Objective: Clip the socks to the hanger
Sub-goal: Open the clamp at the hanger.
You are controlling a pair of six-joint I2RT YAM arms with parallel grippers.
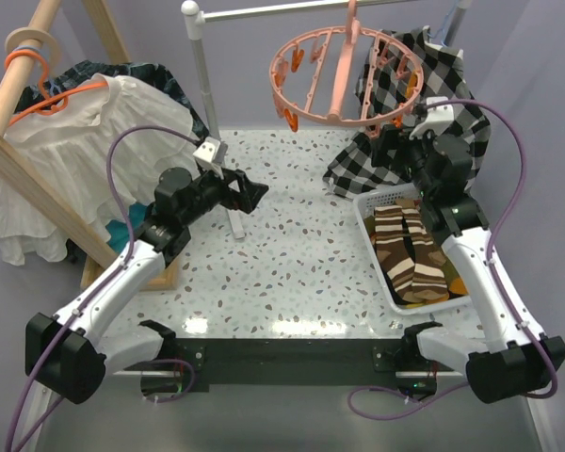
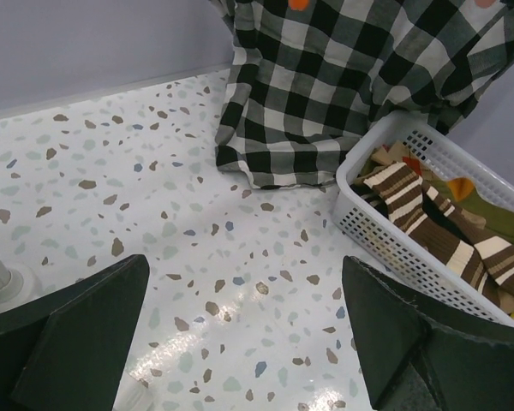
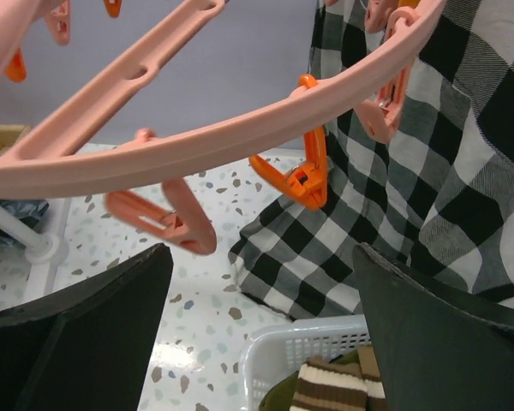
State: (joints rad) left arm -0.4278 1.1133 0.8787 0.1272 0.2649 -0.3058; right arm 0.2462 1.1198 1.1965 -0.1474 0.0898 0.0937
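The left gripper (image 2: 244,295) fills the bottom of its own wrist view, its dark fingers spread wide with nothing between them. It hovers over the speckled table (image 1: 292,264) well to the left of the white basket (image 1: 369,240) and is aimed towards it, which looks like a stance for reaching in after a sock. A white pole (image 1: 205,104) stands just beside it, on the side away from the basket, so it should not block that reach. The socks (image 1: 414,250) all lie in the basket, brown striped ones on top with olive and orange showing beneath; none is clipped up yet. Above the basket's far end the pink hanger (image 1: 311,120) hangs from a rail. The right gripper (image 3: 261,291) is raised just under its rim, likewise wide and empty, facing an orange clip (image 3: 304,163), probably ready to steady or work it. A checked shirt (image 2: 308,103) drapes behind the basket, crowding the ring's far clips.
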